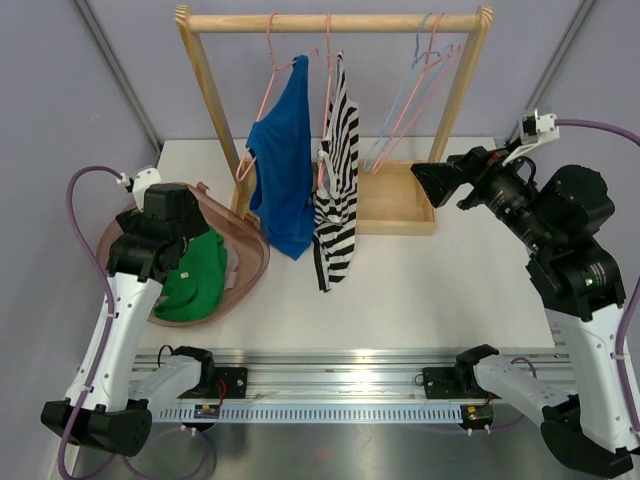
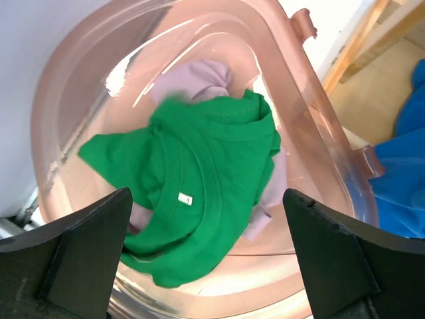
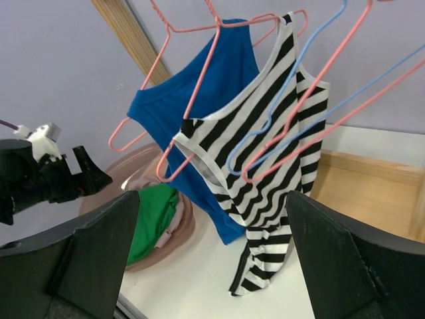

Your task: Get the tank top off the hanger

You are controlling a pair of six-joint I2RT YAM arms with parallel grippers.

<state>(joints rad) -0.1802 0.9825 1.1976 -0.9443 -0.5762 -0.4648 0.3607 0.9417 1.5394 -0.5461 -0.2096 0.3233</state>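
Not started: striped tank top (image 1: pixel 337 190) and blue tank top (image 1: pixel 283 170) hang on pink hangers (image 1: pixel 266 85), frame centre. Left gripper (image 2: pixel 207 252) spread empty above green shirt (image 2: pixel 199 179), lower left; right gripper (image 1: pixel 432 183) spread empty, right of the garments.

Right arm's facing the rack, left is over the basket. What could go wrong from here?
1. The striped tank top hangs against the blue tank top; the open right gripper could pinch both.
2. Empty hangers dangle in front of it in the right wrist view; fingers may snag them.
3. The left gripper is open over the basket, away from the rack, so a pull may drag the pink hanger off unsteadied.
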